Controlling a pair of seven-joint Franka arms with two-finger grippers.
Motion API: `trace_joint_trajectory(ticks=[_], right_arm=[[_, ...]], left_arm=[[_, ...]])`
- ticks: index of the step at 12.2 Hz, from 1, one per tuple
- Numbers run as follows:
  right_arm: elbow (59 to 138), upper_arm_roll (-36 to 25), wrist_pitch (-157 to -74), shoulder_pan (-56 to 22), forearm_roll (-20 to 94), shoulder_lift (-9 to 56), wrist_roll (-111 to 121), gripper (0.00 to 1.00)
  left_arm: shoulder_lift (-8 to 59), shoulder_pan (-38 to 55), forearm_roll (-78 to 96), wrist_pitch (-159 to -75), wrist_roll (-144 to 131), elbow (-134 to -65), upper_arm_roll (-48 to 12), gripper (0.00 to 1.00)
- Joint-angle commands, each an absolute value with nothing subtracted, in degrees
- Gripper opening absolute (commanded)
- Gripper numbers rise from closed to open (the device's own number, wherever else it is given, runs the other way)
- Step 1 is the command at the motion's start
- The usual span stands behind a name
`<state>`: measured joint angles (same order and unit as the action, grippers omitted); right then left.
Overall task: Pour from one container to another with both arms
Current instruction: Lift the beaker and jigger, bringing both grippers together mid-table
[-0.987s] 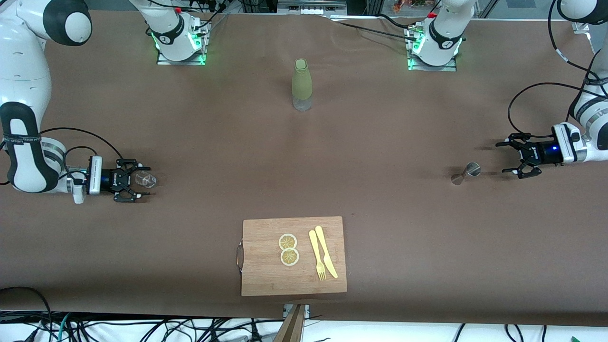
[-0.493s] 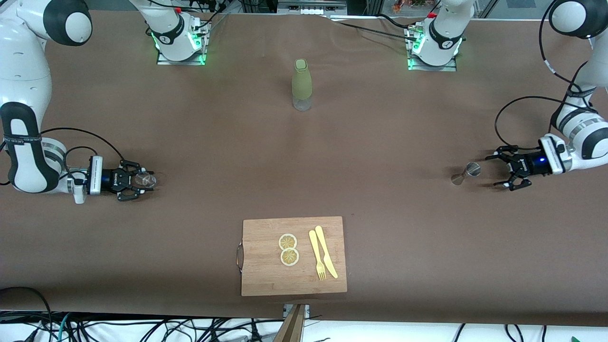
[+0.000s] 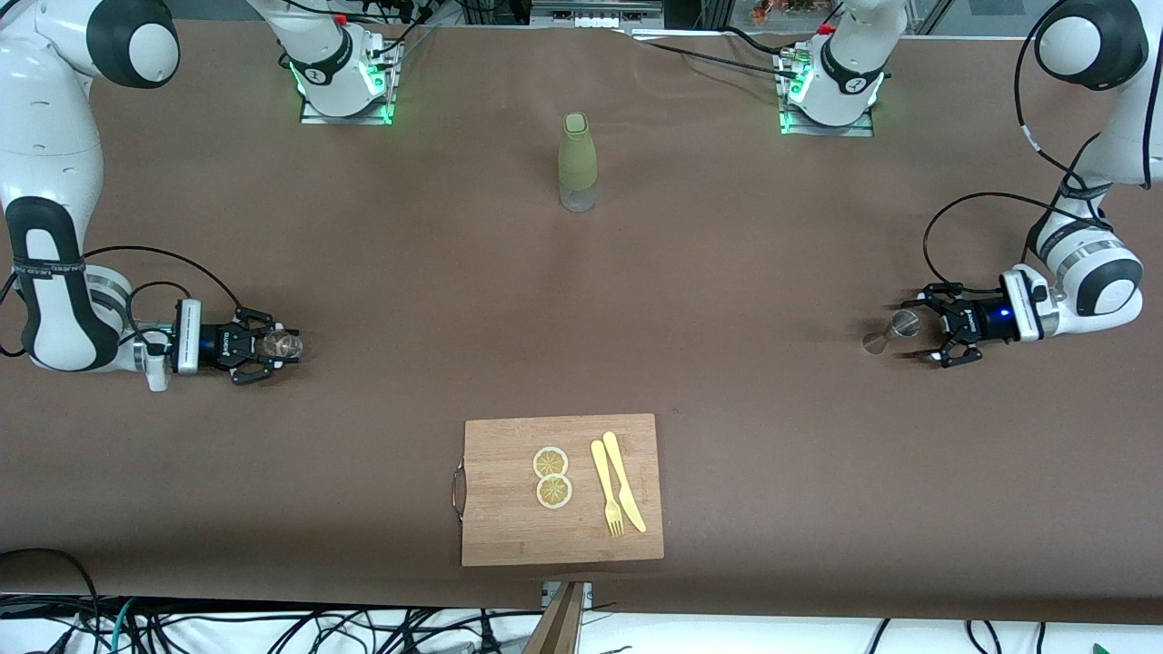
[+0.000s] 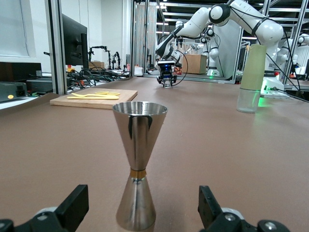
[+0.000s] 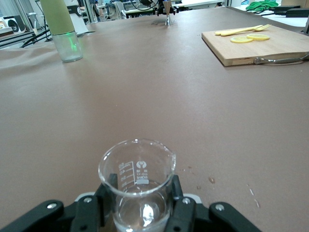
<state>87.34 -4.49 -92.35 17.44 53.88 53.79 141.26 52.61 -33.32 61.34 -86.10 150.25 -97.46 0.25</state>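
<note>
Right gripper (image 3: 273, 345) clamps the glass beaker (image 5: 137, 186) (on the table) — left gripper (image 3: 927, 329) gapes around the jigger (image 4: 138, 162), ungrasped; lifting, pouring remain.

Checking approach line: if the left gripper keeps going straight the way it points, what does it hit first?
The metal jigger. It stands upright on the table directly ahead of the left gripper, centred between its open fingers, close in front of them. Nothing else lies between them.
</note>
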Motion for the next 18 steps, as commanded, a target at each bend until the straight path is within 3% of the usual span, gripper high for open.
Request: trace_joint_trajectory(ticks=[1,13,15,16,18], right_arm=[[84.7,-4.4,-91.9,15.4,54.4,54.4,139.0,0.27],[73.4,-4.4,-91.1,1.6,49.3,53.0,119.6,0.26],[73.3,-4.6,-91.3,0.1,49.3,52.8,117.8,0.26],[73.3,-4.5,-91.6,-0.5,49.3,52.1,117.5,0.26],[73.3,-4.6,-91.6,-1.5,49.0,51.7,116.0,0.26]], left_arm=[[51.7,-31.8,64.8,-87.5,154.2,-100.3,0.7,1.0],[50.5,-26.6,71.5,-89.0,157.1,-105.5,0.7,0.98],[50.3,-26.5,71.6,-88.9,157.1,-105.5,0.7,0.8],[50.3,-26.5,71.6,-88.9,157.1,-105.5,0.6,0.57],[50.3,-26.5,71.6,-88.7,156.8,-105.4,0.7,0.0]])
